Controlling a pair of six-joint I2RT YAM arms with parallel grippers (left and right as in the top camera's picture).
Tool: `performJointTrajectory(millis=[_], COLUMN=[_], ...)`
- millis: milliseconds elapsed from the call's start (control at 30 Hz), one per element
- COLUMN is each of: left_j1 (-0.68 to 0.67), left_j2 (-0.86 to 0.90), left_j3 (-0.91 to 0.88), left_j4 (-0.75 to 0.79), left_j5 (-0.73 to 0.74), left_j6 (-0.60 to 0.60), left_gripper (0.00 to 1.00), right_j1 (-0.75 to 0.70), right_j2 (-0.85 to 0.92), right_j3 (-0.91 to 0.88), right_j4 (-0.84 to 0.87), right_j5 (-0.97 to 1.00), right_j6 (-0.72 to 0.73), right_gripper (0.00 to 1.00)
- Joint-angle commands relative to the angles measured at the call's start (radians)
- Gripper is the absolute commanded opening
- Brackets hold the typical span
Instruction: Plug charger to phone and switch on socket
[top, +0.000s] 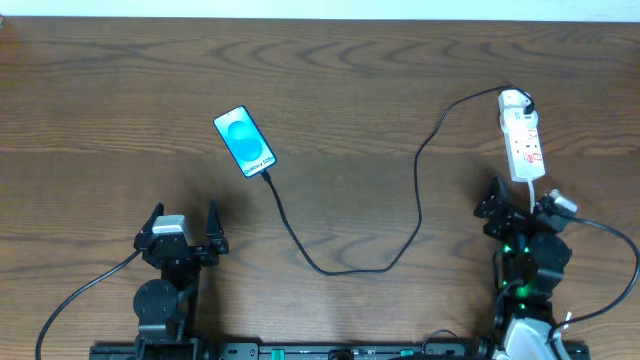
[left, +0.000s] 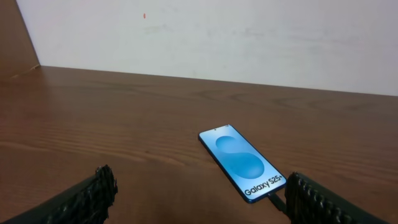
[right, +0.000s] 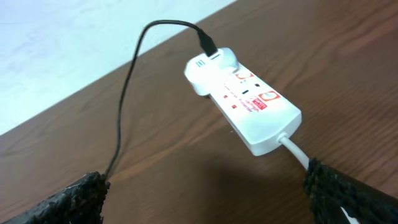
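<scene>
Phone (top: 244, 140) w/ charger (top: 345, 272) looks plugged in, done; socket (top: 521, 140) switch prob. yet to press; left claw (top: 184, 222) & right claw (top: 522, 205) both apart, empty.

A dark brown wood-grain counter (top: 100, 120) fills the overhead view; a plain white wall (left: 249, 37) borders it at 12 o'clock.

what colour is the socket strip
White with red markings; the socket shows best in the right wrist view.
</scene>
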Motion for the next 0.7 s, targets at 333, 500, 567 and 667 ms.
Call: performJointTrajectory(millis=[333, 500, 567, 667], left_j1=[0.005, 0.005, 0.005, 0.005], left_j2=[-0.005, -0.005, -0.005, -0.005], left_j3=[-0.017, -0.017, -0.017, -0.017], left_j4=[-0.040, -0.040, -0.040, -0.040], left_j5=[-0.024, -0.024, -0.024, -0.024], left_j6=[-0.015, -0.015, -0.015, -0.015], left_gripper=[0.89, 0.89, 0.89, 0.89], right_j1=[0.124, 0.183, 0.204, 0.241], right_j2=[-0.193, -0.330, -0.376, -0.468], right_j3=[-0.016, -0.016, -0.016, -0.016], right_j4=[-0.146, -0.293, -0.337, -0.414], right_j5=[0.135, 0.197, 0.220, 0.245], right_j6=[-0.070, -0.114, -0.127, -0.181], right_gripper=[0.99, 0.99, 0.99, 0.99])
